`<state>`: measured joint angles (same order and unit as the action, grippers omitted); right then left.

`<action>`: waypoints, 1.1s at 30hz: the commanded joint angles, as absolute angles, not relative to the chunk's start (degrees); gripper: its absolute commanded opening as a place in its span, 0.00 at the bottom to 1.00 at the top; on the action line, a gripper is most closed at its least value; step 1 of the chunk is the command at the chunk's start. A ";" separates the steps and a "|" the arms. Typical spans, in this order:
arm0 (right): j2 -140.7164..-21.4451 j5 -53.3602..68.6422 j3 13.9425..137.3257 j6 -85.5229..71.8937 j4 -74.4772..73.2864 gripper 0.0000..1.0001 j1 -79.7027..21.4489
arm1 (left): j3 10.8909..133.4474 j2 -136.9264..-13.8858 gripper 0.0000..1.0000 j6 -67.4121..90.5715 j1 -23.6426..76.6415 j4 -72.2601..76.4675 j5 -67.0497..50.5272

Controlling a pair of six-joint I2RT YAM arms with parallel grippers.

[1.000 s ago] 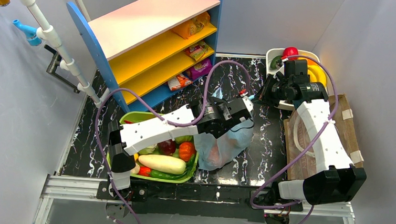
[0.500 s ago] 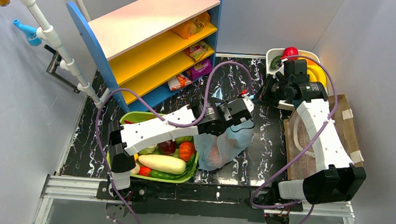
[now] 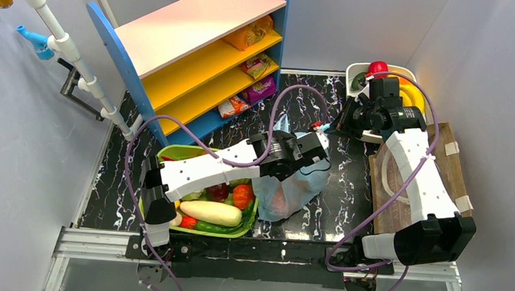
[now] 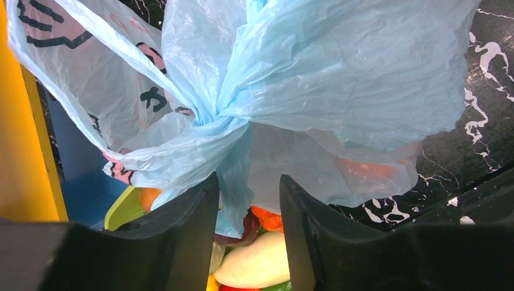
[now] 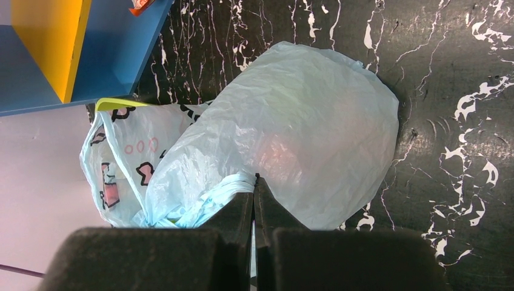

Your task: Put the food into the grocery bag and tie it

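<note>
The left arm's fingers (image 4: 194, 224) stand partly apart. The twisted neck of the thin light-blue plastic grocery bag (image 4: 339, 79) hangs in the gap, brushing one finger but not pinched from both sides. The right arm's fingers (image 5: 273, 212) are pressed together on a rolled strand of the bag's handle.

The bag stands on the black marbled table (image 3: 336, 206), against the right side of the green plastic basket (image 3: 172, 151) of vegetables. Round orange food (image 4: 370, 168) shows through its wall (so loading looks done and tying is the step in hand).

To tie well, the left fingers should close on the gathered neck while the right draws its strand away from the basket to cinch.

Room is tight behind the basket, where the blue-and-yellow shelf (image 3: 202, 18) stands. Right of the basket, beyond the bag, bare table shows until the brown cardboard box (image 3: 455, 166), well to the right.
</note>
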<state>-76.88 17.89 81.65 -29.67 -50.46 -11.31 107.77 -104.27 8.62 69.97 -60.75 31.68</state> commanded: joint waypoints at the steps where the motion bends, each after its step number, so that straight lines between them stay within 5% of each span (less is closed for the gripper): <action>1: -76.73 18.93 83.24 -29.52 -49.69 0.01 -11.43 | 105.75 -102.87 0.36 9.52 70.31 -60.23 32.48; 9: -76.31 18.98 82.82 -29.53 -49.73 0.01 -11.43 | 105.16 -102.22 0.00 8.99 70.31 -57.98 34.93; 14: -75.93 18.32 82.92 -29.22 -49.77 0.01 -11.45 | 109.00 -102.93 0.00 7.93 70.31 -61.92 31.36; 23: -78.82 16.98 89.31 -29.36 -51.11 0.01 -7.50 | 114.26 -95.83 0.00 3.65 67.99 -74.34 2.59; 33: -83.72 17.85 94.81 -27.96 -51.91 0.01 1.15 | 111.55 -87.80 0.00 4.15 62.92 -70.10 -11.72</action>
<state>-82.13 23.83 91.24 -29.69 -57.95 -4.05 112.97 -95.09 4.36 64.03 -63.35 -0.32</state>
